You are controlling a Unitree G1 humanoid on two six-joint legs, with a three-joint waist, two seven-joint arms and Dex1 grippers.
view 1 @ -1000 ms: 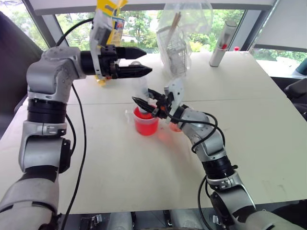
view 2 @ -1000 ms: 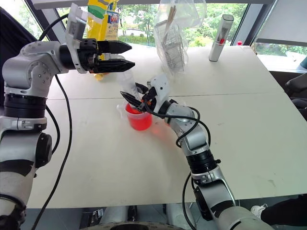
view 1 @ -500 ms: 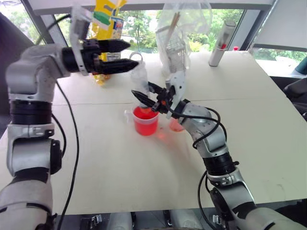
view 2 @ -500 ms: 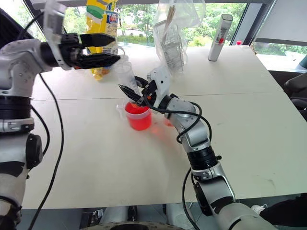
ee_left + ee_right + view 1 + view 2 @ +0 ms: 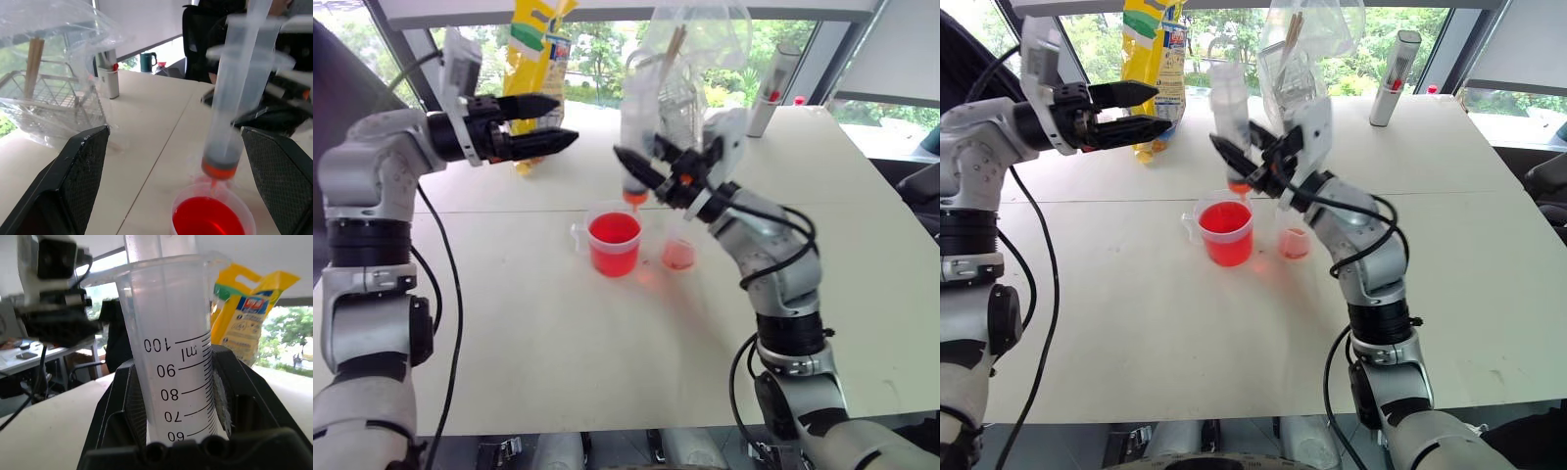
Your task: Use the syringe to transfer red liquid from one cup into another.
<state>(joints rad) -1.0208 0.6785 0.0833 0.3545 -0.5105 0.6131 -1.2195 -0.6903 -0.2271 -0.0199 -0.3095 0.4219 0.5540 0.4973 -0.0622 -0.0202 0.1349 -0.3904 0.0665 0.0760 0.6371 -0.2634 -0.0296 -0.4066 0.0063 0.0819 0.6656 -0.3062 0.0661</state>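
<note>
Lifted clear of the wide cup [image 5: 614, 243], the syringe [image 5: 1231, 125] now hangs upright just above its rim, right gripper [image 5: 651, 172] jaws pinching the barrel.
A little red shows at the bottom of the barrel, graded "60" to "100 ml"; narrow cup [image 5: 678, 252] beside it holds only a little; left gripper [image 5: 546, 124] jaws spread, holding nothing.

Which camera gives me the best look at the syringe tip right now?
The left wrist view: the syringe hangs upright, its orange tip just above the red cup. Both eye views show it smaller in the right gripper. The right wrist view shows its barrel markings.
</note>
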